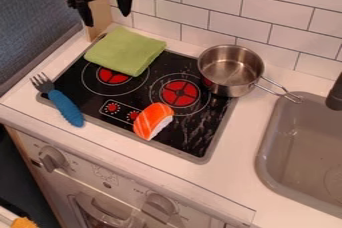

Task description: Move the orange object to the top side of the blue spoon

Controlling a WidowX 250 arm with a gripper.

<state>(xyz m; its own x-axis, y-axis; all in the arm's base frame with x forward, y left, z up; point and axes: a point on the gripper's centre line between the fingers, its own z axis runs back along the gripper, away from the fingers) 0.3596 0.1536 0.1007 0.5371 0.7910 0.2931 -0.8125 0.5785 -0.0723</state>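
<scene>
Gently pinch the orange sushi point(153, 120), likely light and slightly springy, just below frame centre, across its narrow middle, using the empty, wide-spread tool point(107, 20) at upper left.

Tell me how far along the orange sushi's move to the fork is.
Nothing looks done: the orange sushi lies near the cooktop's front edge, apart from the blue-handled fork. Nothing is in hand; the claw hangs open. The whole move seems left: grasping the sushi, then setting it by the fork's top side.

Blk end effector point(107, 19), 2 tapered fingers point(125, 3).
</scene>
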